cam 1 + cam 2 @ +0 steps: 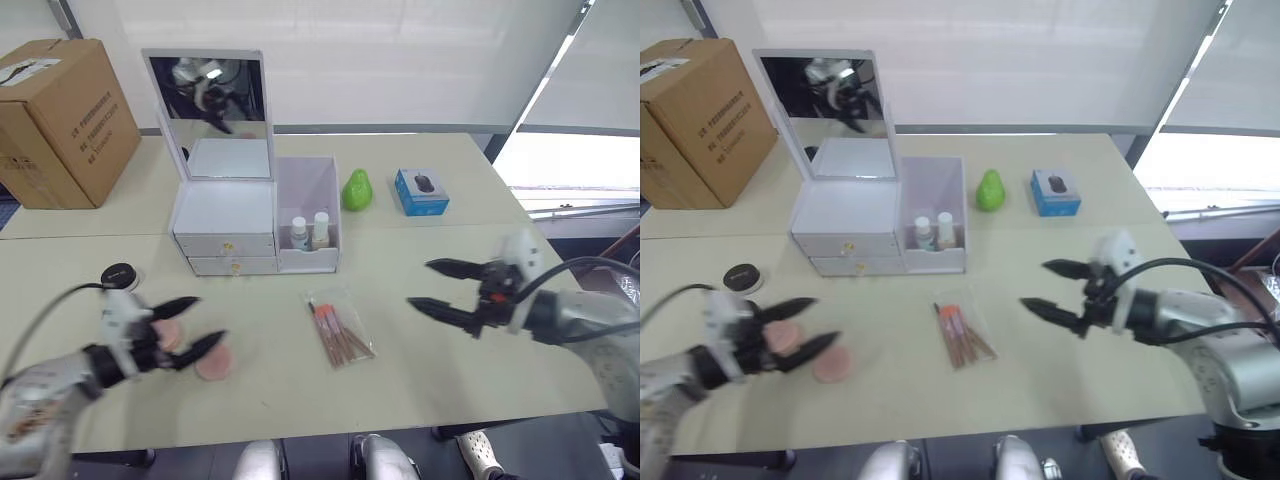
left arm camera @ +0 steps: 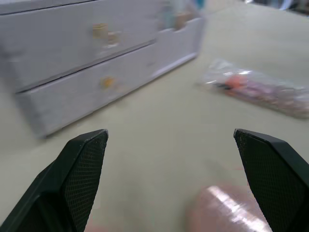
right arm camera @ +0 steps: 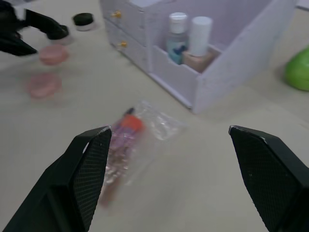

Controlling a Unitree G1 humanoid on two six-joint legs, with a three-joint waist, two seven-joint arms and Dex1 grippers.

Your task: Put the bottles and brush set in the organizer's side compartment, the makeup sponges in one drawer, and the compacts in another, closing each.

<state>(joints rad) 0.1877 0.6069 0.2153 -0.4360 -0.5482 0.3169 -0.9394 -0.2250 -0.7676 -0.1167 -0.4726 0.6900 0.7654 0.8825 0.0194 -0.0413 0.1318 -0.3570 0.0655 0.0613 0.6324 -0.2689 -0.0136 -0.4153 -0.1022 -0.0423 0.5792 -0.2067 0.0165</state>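
Observation:
The white organizer (image 1: 225, 225) stands mid-table with its mirror up and both gold-knobbed drawers (image 2: 72, 63) shut. Two bottles (image 1: 309, 231) stand in its side compartment (image 1: 308, 190). In front of it the brush set (image 1: 338, 328) lies in a clear bag. Two pink makeup sponges (image 1: 213, 364) lie at the front left, and a black-lidded compact (image 1: 120, 273) sits behind them. My left gripper (image 1: 208, 320) is open just above the sponges, holding nothing. To the right of the brush set, my right gripper (image 1: 420, 284) hovers open and empty.
A brown cardboard box (image 1: 60, 120) stands at the back left. A green pear-shaped object (image 1: 357, 190) and a small blue box (image 1: 421, 192) sit behind and to the right of the organizer. The table's front edge runs nearer to me than both grippers.

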